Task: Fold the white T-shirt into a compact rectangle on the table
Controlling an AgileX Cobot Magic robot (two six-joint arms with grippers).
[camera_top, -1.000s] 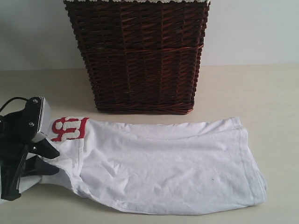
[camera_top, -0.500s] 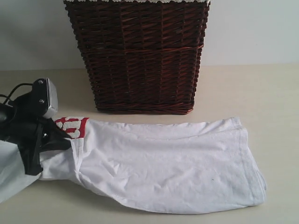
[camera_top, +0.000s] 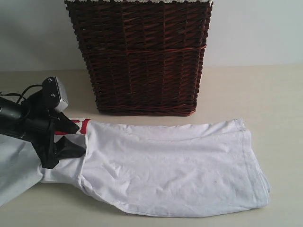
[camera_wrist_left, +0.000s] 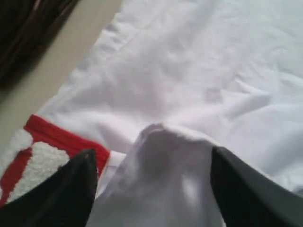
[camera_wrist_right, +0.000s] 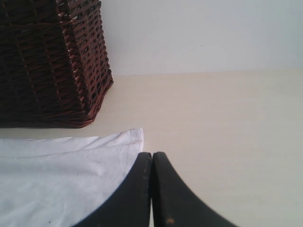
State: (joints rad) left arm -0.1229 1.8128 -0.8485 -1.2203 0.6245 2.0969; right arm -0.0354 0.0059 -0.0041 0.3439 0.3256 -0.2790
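Note:
The white T-shirt point(camera_top: 170, 165) lies folded into a long band across the table point(camera_top: 265, 94). Its left end is bunched under my left gripper point(camera_top: 75, 138). That gripper is open, one finger above and one below a raised hump of white cloth. In the left wrist view the cloth hump sits between the spread fingers of the left gripper point(camera_wrist_left: 152, 152), and the red-outlined lettering point(camera_wrist_left: 42, 156) shows beside one finger. My right gripper point(camera_wrist_right: 152, 156) is shut on nothing, held well above the table, away from the shirt. It does not appear in the exterior view.
A dark wicker basket point(camera_top: 142, 56) stands behind the shirt at the table's back, against the pale wall. Bare table lies to the right of the basket and along the front edge.
The left gripper has moved right and away from the front edge, over the shirt's left end, hiding most of the red lettering. Its fingers spread wider apart.

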